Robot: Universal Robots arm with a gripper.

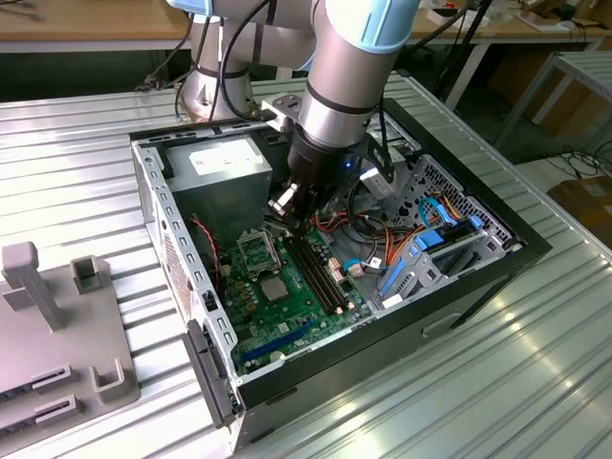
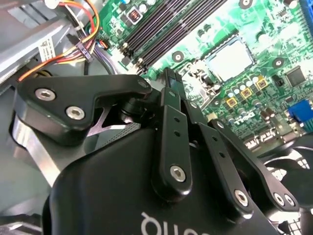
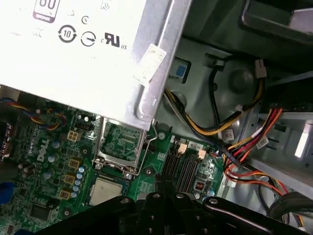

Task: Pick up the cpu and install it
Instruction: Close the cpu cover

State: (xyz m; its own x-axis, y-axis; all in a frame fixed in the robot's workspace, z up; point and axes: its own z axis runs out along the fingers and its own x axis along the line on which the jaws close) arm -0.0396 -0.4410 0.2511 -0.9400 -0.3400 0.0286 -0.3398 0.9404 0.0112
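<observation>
Below the end effector (image 1: 298, 212), the cpu (image 1: 274, 289) lies on the motherboard (image 1: 296, 311).

Arm (image 1: 335, 86) downward, claw (image 1: 287, 206) low.

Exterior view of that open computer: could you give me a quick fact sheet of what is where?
tool: inside the case, above the motherboard, near the memory slots
cpu: lying flat in the socket, apart from the tool
socket: cpu in it
power supply: silver box at the case's end nearest the arm's base
</observation>
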